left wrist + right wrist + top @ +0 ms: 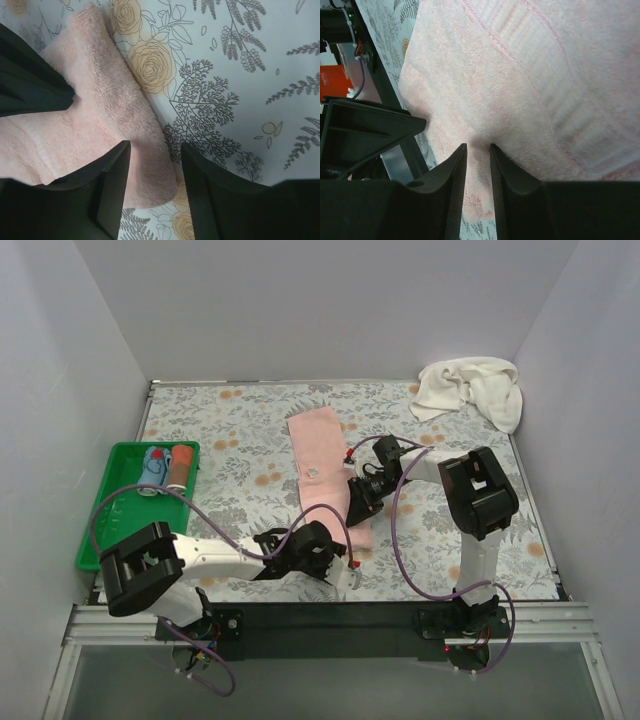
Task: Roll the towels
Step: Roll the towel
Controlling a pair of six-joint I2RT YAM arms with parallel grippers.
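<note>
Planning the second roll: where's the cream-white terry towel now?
Top view: the cream-white terry towel lies bunched at the far right corner of the floral table, apart from the salmon-pink towel.

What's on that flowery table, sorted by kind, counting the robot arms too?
Towels: 2 (pink towel, cream-white towel)
Green tray: 1
Items in the tray: 2 (blue item, orange item)
Robot arms: 2 (left arm, right arm)
Total: 7

The pink towel (100, 115) is soft, fuzzy terry cloth; the floral table cover (240, 75) looks smooth and matt.
</note>
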